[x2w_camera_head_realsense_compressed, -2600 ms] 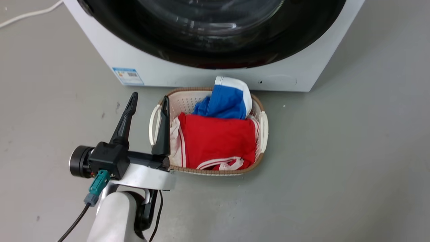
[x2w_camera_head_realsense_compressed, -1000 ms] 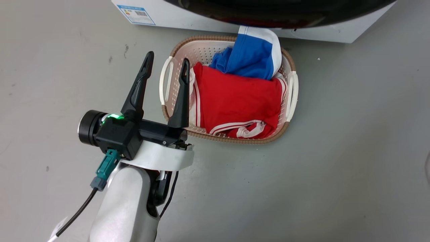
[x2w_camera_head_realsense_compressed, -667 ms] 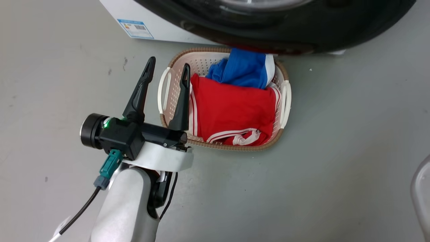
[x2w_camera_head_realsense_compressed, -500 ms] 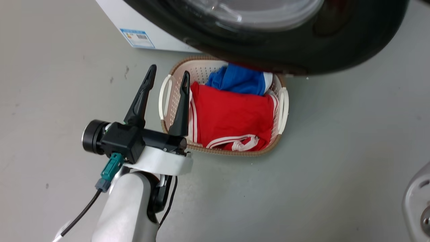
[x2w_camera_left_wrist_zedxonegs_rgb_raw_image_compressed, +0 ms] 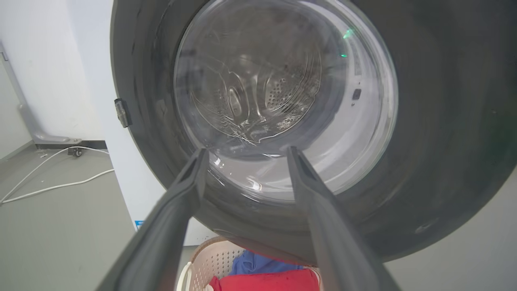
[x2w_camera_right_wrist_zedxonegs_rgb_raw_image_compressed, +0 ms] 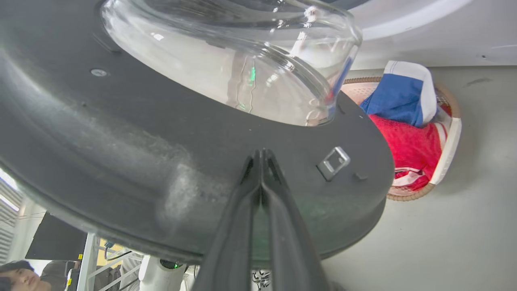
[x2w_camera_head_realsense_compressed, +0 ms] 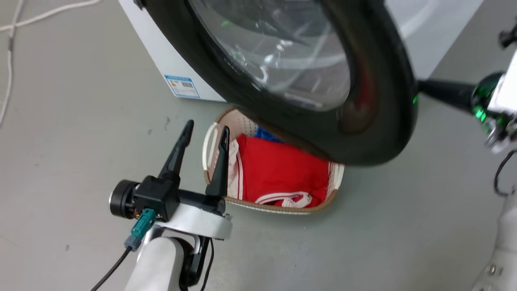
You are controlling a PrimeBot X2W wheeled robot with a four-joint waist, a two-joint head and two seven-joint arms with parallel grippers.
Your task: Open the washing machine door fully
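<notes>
Left gripper point(x2w_camera_head_realsense_compressed: 207, 128), fingers spread wide and empty, points forward beside the laundry basket's point(x2w_camera_head_realsense_compressed: 274, 208) left rim. Right gripper point(x2w_camera_right_wrist_zedxonegs_rgb_raw_image_compressed: 261, 152), fingers pressed together, meets the inner face of the washing machine door point(x2w_camera_right_wrist_zedxonegs_rgb_raw_image_compressed: 121, 141), which stands partly open from the washing machine point(x2w_camera_head_realsense_compressed: 159, 48), over the basket. Right wrist view: the door's latch point(x2w_camera_right_wrist_zedxonegs_rgb_raw_image_compressed: 333, 161). Left wrist view: outer face, drum point(x2w_camera_left_wrist_zedxonegs_rgb_raw_image_compressed: 258, 93) behind glass.

A cream perforated laundry basket point(x2w_camera_head_realsense_compressed: 278, 209) with a woven brown rim sits on the grey floor point(x2w_camera_head_realsense_compressed: 72, 121). It holds a red garment point(x2w_camera_head_realsense_compressed: 282, 173) with white stripes and a blue one point(x2w_camera_right_wrist_zedxonegs_rgb_raw_image_compressed: 394, 99) with a white band. A white cable point(x2w_camera_left_wrist_zedxonegs_rgb_raw_image_compressed: 56, 186) trails across the floor, well apart from the basket.
</notes>
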